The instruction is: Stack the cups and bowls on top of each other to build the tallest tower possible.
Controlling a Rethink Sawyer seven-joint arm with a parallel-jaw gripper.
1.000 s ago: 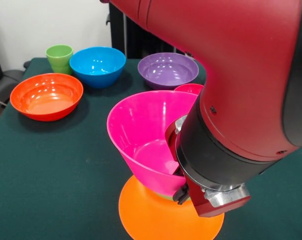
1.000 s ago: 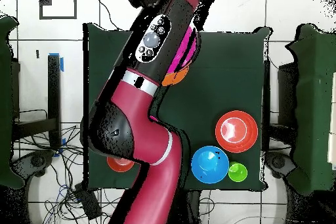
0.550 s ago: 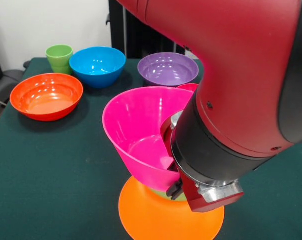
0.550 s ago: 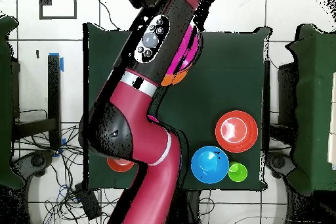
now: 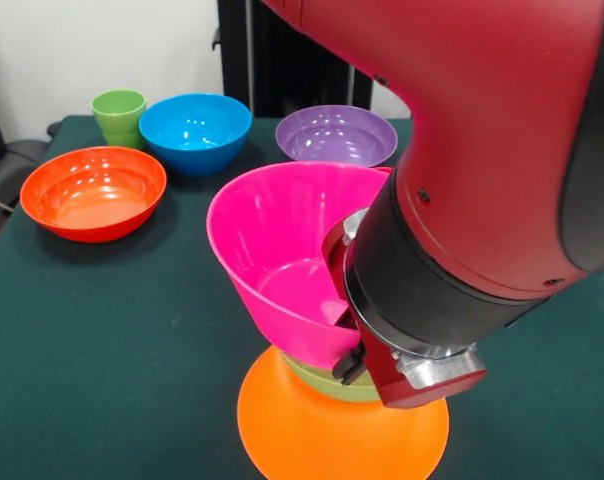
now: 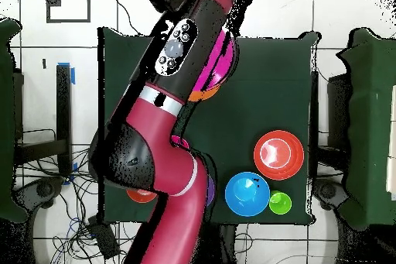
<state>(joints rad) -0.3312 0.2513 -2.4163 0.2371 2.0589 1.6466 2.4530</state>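
**Pink bowl tipped above the stack**

Near the front of the table, the pink bowl (image 5: 282,260) is held over a green bowl (image 5: 332,382), on the upturned orange bowl (image 5: 332,430). The pink bowl's mouth points up and leans left. The gripper (image 5: 347,340) reaches over the pink rim and pinches it. The cup (image 5: 119,115), blue bowl (image 5: 195,130), purple bowl (image 5: 336,137) and red-orange bowl (image 5: 92,190) stand upright behind.
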